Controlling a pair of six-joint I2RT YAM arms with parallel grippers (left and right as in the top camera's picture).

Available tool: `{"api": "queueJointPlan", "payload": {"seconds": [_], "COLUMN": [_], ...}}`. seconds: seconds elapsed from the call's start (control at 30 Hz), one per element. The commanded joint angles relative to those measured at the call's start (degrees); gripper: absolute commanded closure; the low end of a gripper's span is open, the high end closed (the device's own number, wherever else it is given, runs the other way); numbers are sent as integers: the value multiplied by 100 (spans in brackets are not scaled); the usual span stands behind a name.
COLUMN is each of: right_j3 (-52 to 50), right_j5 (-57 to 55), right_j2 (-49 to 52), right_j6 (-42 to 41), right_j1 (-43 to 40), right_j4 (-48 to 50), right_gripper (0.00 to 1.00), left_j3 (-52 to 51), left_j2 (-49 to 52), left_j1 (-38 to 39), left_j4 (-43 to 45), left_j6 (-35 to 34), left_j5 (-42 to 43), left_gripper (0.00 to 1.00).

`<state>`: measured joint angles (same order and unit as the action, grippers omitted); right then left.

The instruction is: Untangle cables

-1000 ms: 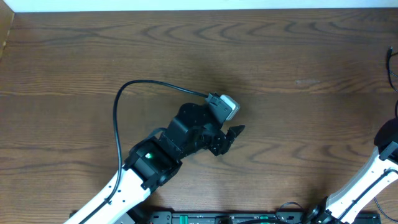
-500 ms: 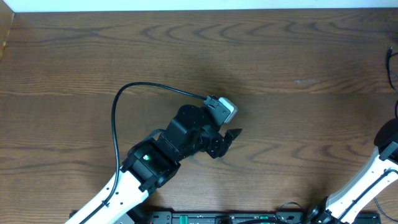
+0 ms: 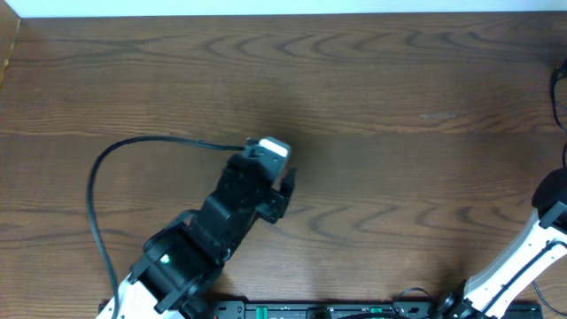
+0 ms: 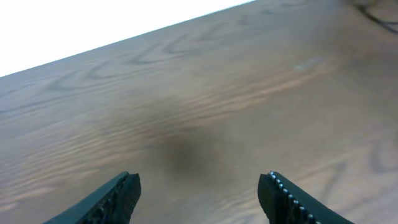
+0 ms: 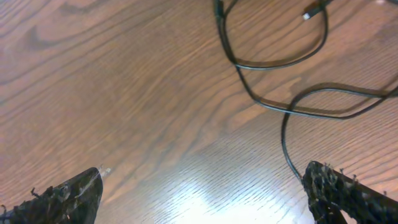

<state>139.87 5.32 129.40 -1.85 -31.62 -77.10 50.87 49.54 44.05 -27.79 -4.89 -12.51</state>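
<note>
A thin black cable (image 5: 273, 62) lies in loose loops on the wooden table in the right wrist view. Its small plug end (image 5: 308, 15) is near the top. One strand runs down to just beside my right fingertip (image 5: 333, 186). My right gripper (image 5: 208, 193) is open over bare wood with nothing between its fingers. In the overhead view a short piece of the cable (image 3: 552, 89) shows at the right edge. My left gripper (image 4: 199, 193) is open above bare table, far from the cable. From above it (image 3: 282, 197) sits left of centre.
The thicker black lead (image 3: 97, 177) fixed to my left arm arcs out to the left of the wrist camera (image 3: 270, 149). My right arm's white link (image 3: 523, 252) enters at the lower right. The table's far edge (image 3: 283, 15) runs along the top.
My left arm has swung left and drawn back toward the lower left, its lead loop shifting left with it. Its jaws stay open. The right gripper has moved and turned too.
</note>
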Motion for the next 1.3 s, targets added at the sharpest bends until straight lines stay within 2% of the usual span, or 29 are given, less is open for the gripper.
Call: {"api": "queueJointPlan", "payload": {"seconds": [0.0,0.17,0.3,0.47,0.63,0.73,1.03,1.07,1.27], "right_j3": [70,70,70,70,70,70,70,70,70], "right_j5": [76,4,-680,-669,-621,-623,-623,-623,-625], "right_j2": [-365,-527,-527,-529,-529,-529,-533,-533,-544], "right_j6": [125,120,-267,-282,-295,-391,-584,-584,-581], "right_j1": [361,1093,1676,2181,2579,2857,3126,3117,3082], "right_j4": [-24,-39,-313,-590,-857,-953,-1296,-1355,-1620], "right_gripper": [1,1,1,1,1,1,1,1,1], "left_j3": [111,111,111,111,111,111,111,111,111], "left_j2": [-256,-407,-407,-404,-400,-400,-396,-396,-396], "left_j1": [-2,-11,-17,-232,-719,-1056,-1377,-1377,-1377], "left_j4": [-162,-505,-682,-708,-669,-662,-675,-686,-684], "left_j6": [-293,-293,-291,-269,-251,-249,-251,-251,-249], "left_j5": [-817,-1115,-1375,-1370,-1333,-846,-632,-632,-660], "left_gripper": [34,34,34,33,25,23,6,0,2]}}
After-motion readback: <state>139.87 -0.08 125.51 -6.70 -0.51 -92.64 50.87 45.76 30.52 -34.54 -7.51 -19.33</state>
